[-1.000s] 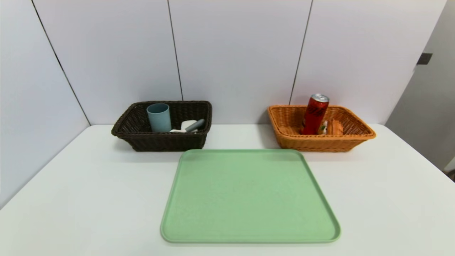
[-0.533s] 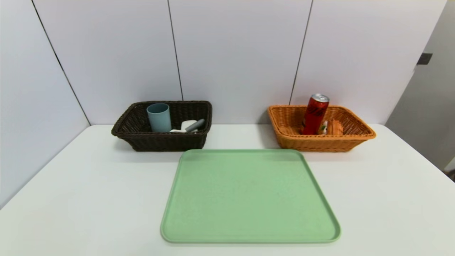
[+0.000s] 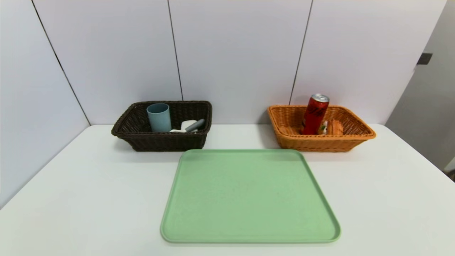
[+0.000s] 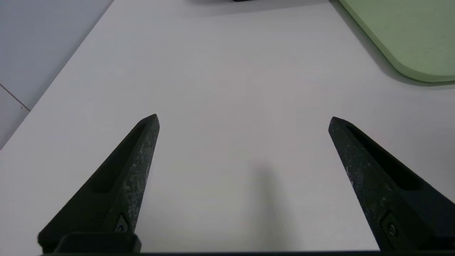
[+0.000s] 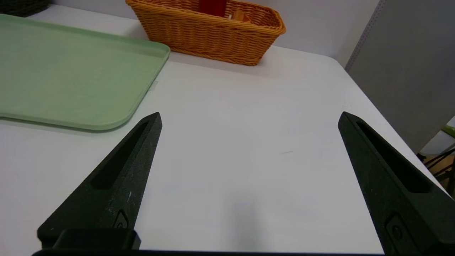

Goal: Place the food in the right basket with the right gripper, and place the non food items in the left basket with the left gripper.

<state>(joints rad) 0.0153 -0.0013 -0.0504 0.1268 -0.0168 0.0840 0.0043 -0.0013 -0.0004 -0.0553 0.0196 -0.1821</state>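
Left gripper (image 4: 243, 119): jaws spread wide, holding nothing, over bare white table (image 4: 227, 71) off the tray's left side. Only one rounded corner of the green tray (image 4: 416, 39) shows in its wrist view; the left basket is just a dark sliver at the frame edge, none of its contents visible there.

Right gripper (image 5: 249, 117): jaws likewise spread wide, nothing between them, over bare table off the tray's right side. Its wrist view shows the tray's right edge, and past the tray's far right corner the right basket (image 5: 213, 39), well apart from the fingertips. Red can body and a bit of cake peek over the rim.

Neither gripper shows in the head view; both sit short of its near edge.

Head view fills in the rest. Tray (image 3: 249, 195) central on the table, nothing on it. Left basket (image 3: 163, 138) just beyond the tray's far left corner, dark brown wicker: blue-grey cup (image 3: 159, 117) upright at its left, white bar (image 3: 186, 125) and peeler (image 3: 193, 126) lying together at its right, grey handle tilted up. Right basket just beyond the tray's far right corner: soda can (image 3: 315, 113) leaning slightly, silver top above the rim, cake wedge (image 3: 332, 127) touching or just beside it on the right.

All five items are already in their baskets, well apart from both grippers.
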